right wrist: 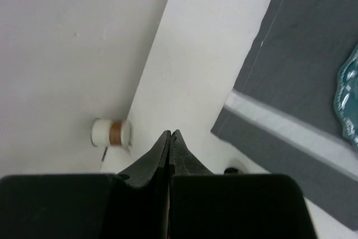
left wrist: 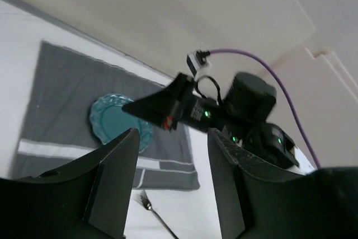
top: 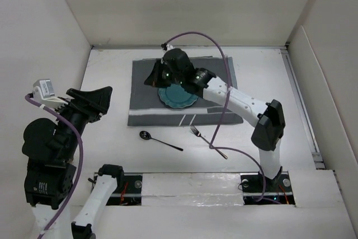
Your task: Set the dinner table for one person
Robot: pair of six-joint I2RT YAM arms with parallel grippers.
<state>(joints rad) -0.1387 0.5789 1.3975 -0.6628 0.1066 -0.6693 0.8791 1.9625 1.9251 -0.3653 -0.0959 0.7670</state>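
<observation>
The white dinner table [top: 112, 149] carries a dark grey striped placemat [top: 218, 85] with a teal plate [top: 176, 98] on it. A spoon [top: 159, 140] and a fork [top: 207, 140] lie on the bare table in front of the mat. My right gripper [top: 151, 78] is shut and empty, hovering over the mat's left part, just beyond the plate. In the right wrist view its fingertips [right wrist: 169, 135] are pressed together, with the mat [right wrist: 302, 71] and the plate's edge [right wrist: 349, 99] to the right. My left gripper [top: 103, 103] is open and empty at the table's left side, raised.
White walls close in the table at the left, back and right. The left wrist view shows the plate [left wrist: 114, 121], the fork [left wrist: 150, 204] and the right arm [left wrist: 224, 113] across the mat. A small white cylinder [right wrist: 111, 132] with a brown band shows by the left wall.
</observation>
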